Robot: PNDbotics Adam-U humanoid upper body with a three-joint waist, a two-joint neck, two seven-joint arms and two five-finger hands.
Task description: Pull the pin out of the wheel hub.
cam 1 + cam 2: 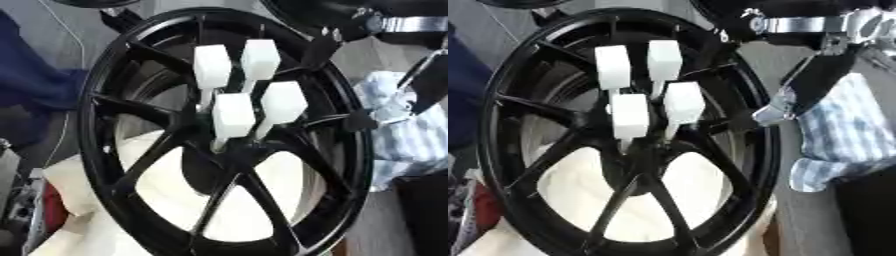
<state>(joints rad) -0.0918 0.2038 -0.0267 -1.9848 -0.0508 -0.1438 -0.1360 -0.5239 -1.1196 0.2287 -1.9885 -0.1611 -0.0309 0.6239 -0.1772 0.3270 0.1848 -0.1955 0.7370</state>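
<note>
the black wheel hub (223,135) lies nearly flat and fills the view, with pale foam behind its lower spokes. four white pins (234,114) stick out of the hub's centre toward the camera, their long axes leaning up. the right robot hand (815,85) hangs at the hub's upper right rim, beside and clear of the pins, holding nothing; whether its fingers are curled i cannot tell. no left robot hand shows, so the right is nearer.
</note>
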